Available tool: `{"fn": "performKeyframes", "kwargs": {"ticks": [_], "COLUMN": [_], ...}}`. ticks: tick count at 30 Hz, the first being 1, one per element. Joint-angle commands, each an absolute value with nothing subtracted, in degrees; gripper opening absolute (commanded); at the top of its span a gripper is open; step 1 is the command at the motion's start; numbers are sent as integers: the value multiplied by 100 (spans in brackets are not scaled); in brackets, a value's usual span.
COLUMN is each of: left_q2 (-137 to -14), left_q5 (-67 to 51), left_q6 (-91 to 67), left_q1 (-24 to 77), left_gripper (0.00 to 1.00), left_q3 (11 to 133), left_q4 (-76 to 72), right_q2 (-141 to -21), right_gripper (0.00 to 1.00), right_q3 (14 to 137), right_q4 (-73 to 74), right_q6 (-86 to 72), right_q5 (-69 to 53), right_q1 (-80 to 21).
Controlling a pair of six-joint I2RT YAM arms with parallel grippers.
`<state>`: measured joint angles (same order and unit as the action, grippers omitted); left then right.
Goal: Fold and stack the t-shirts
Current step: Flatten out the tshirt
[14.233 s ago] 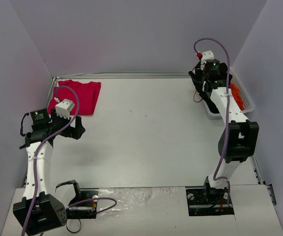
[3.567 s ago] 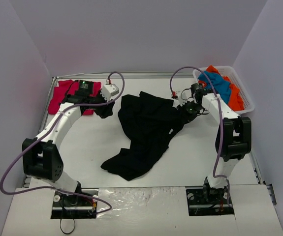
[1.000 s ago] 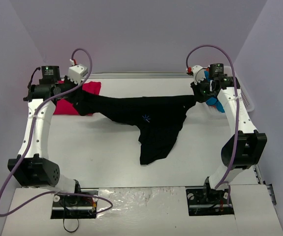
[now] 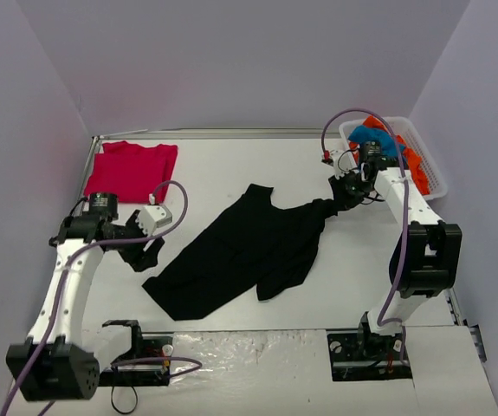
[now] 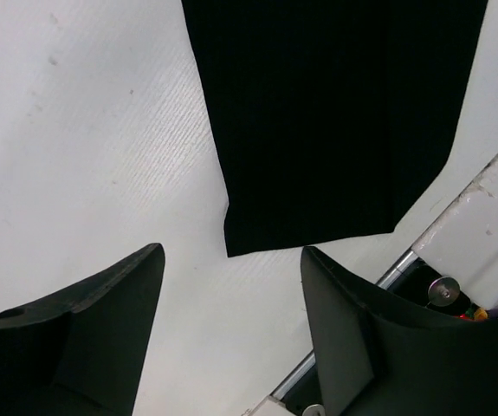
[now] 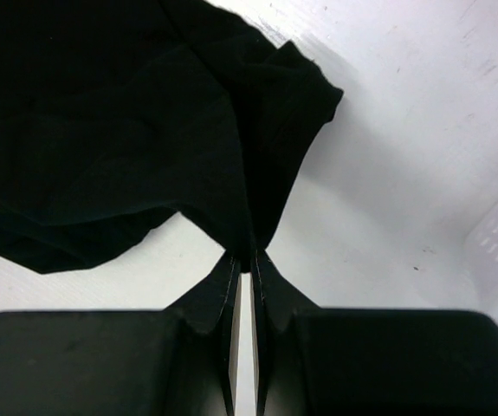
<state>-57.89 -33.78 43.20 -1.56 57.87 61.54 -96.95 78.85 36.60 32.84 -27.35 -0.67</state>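
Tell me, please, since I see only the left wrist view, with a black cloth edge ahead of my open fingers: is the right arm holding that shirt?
Observer: Yes, the right gripper is shut on a bunched end of the black t-shirt, near the white basket.
Operator: Does the rest lie flat?
Observer: Not quite; from above it runs diagonally across the table, with rumpled folds near its right end.
Operator: Where is the stack?
Observer: A crimson-red t-shirt lies flat in the far left corner.
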Motion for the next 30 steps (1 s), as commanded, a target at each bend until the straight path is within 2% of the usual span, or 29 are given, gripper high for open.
{"fn": "performKeyframes", "kwargs": {"ticks": [1,12,16,30], "left_q2": [-6659,-8059,-8515,-9175], "left_q5": [-3305,-3058,-3120,-2901], "left_q6": [4095,4244,4535,5027], "left_q1": [-167,-395,-431,-501], "left_gripper": [60,58,50,45], "left_q3": [5862,6240,6267,5801], "left_q4": [5677,6099,6599,6856], "right_q2": [-9747,-9835,-9896,-9967], "right_gripper": [0,0,0,0], "right_q3": [7726,7444,7400,7260], "right_q4": [3551,3305,3270,3173], "right_q6": [3182,3138,3120,3067], "right_q5": [-2857,-2733,-2637,-2373], "right_q1": [-35,-114,-184,-606]}}
